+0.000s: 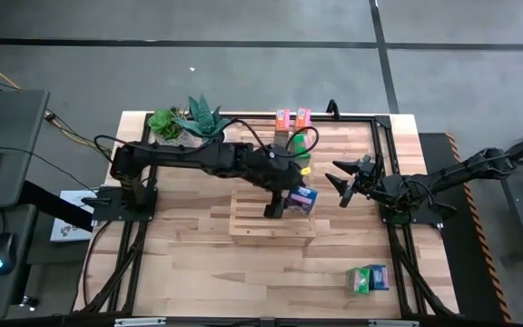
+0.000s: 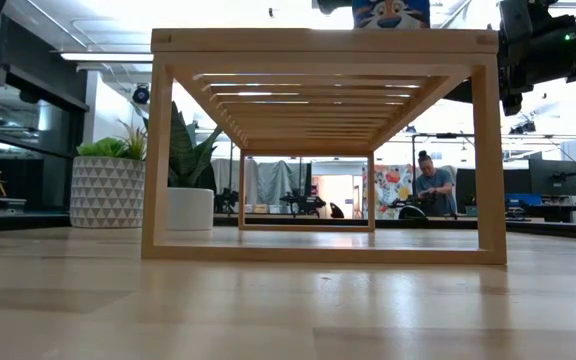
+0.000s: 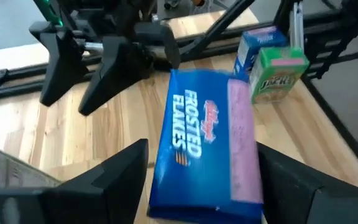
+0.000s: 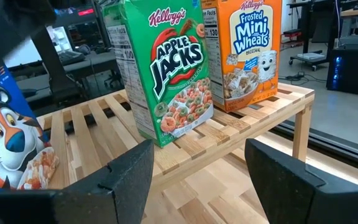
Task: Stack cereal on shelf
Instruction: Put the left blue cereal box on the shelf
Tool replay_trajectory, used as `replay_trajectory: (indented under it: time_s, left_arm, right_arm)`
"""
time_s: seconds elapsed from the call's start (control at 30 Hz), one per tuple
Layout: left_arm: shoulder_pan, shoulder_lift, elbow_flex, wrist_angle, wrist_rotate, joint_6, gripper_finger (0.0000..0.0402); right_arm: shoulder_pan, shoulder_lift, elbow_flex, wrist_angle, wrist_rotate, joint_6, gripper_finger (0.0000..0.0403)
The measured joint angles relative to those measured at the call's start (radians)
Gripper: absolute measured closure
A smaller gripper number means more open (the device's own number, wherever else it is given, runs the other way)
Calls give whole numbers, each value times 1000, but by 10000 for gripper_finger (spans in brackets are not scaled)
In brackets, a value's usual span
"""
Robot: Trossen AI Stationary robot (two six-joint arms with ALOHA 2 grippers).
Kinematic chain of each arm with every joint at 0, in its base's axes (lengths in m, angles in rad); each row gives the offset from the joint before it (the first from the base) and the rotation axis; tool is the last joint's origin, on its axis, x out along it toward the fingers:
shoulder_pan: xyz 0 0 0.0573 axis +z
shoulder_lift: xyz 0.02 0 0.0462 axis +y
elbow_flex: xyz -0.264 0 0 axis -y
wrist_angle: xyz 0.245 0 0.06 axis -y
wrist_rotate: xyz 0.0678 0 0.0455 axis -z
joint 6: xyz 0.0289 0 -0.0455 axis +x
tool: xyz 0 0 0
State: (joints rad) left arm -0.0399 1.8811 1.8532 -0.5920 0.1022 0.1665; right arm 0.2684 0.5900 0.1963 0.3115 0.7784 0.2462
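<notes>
Bright overhead ceiling lights, glare in low view, left wrist pic blurred

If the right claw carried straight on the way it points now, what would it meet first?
Probably the green Apple Jacks box, which stands upright on the shelf dead ahead of the open right claw. The orange Mini-Wheats box stands just beside it, slightly off that line, though depth is hard to judge.

You have a blue Frosted Flakes box point(image 3: 205, 146) upright on the pale slatted shelf point(image 1: 252, 229) at its right end, two boxes point(image 1: 368, 279) on the table's near right, others point(image 1: 293, 117) at the far edge.
</notes>
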Motion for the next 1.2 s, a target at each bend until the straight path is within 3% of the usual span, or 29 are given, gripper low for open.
replay_trajectory:
  time_s: [0.23,0.47,0.63,0.77,0.93,1.07,1.2]
  left_arm:
    - [0,-5,124,-100,0,-6,148]
    - [1,-25,291,-320,-44,-16,149]
    - [1,-97,242,-423,-108,-34,170]
    - [0,-205,60,-367,-178,-80,222]
    - [-14,-409,-356,-73,-200,-109,320]
    - [-31,-578,-698,294,-181,-146,391]
    - [-49,-656,-953,650,-150,-189,390]
  right_arm:
    - [0,0,0,0,0,0,157]
    - [0,0,0,1,1,-4,157]
    - [0,-6,0,17,-10,-23,158]
    - [0,-13,0,41,-75,-46,166]
    - [0,-13,0,52,-119,-68,206]
    - [0,-13,0,63,-136,-72,275]
    - [0,-4,18,56,-163,-100,379]
